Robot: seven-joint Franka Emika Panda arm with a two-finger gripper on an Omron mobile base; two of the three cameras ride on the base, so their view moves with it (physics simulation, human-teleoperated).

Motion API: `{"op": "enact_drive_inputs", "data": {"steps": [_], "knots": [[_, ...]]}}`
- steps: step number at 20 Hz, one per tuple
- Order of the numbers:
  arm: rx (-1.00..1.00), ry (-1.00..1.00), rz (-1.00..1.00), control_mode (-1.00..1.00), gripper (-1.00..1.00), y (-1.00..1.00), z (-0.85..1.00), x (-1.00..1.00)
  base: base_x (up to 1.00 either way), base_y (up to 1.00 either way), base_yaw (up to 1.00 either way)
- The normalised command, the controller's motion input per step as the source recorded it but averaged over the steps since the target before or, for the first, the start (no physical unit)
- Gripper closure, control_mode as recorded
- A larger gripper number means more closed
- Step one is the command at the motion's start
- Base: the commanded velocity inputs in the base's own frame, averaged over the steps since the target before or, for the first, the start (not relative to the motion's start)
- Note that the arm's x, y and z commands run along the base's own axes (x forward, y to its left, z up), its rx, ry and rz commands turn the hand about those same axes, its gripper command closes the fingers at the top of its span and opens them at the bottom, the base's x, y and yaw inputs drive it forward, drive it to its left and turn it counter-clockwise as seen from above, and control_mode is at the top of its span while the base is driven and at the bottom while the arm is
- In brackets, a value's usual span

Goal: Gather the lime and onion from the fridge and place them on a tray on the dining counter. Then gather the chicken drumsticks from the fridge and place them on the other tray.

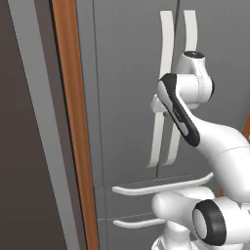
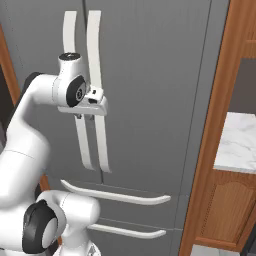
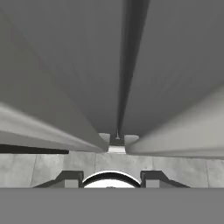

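Observation:
The fridge [image 1: 122,88] [image 2: 150,75] stands in front of me with both doors shut, its long white handles [image 1: 166,73] [image 2: 94,55] flanking the centre seam [image 3: 124,78]. My gripper [image 1: 158,110] [image 2: 85,116] [image 3: 111,177] hangs close in front of the two handles at mid height and points down along the doors. Its fingertips [image 3: 70,177] are apart with nothing between them. A handle passes on each side of the hand view. The lime, onion and chicken drumsticks are hidden behind the doors. The trays and dining counter are out of view.
Two lower drawer handles [image 1: 161,185] [image 2: 115,194] run across below the doors. Brown wooden panels [image 1: 73,122] [image 2: 215,125] frame the fridge. A marble-topped counter [image 2: 240,140] on a wooden cabinet stands to the right. Grey floor tiles [image 3: 43,168] lie below.

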Motion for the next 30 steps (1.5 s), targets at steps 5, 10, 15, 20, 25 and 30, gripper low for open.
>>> {"op": "enact_drive_inputs", "data": {"steps": [5, 10, 15, 20, 25, 30], "knots": [[0.00, 0.00, 0.00, 1.00, -1.00, 0.00, 0.00, 0.00, -0.20, 0.01, 0.00], [0.00, 0.00, 0.00, 1.00, -1.00, 0.00, 0.00, 0.00, -0.84, -0.05, 0.00], [0.00, 0.00, 0.00, 1.00, -1.00, 0.00, 0.00, 0.00, -0.55, -0.16, 0.00], [0.00, 0.00, 0.00, 1.00, -1.00, 0.00, 0.00, 0.00, -0.19, -0.32, 0.01], [0.00, 0.00, 0.00, 1.00, -1.00, 0.00, 0.00, 0.00, -0.02, -0.28, 0.02], [0.00, 0.00, 0.00, 1.00, -1.00, 0.00, 0.00, 0.00, 0.00, -0.02, 0.00]]}}
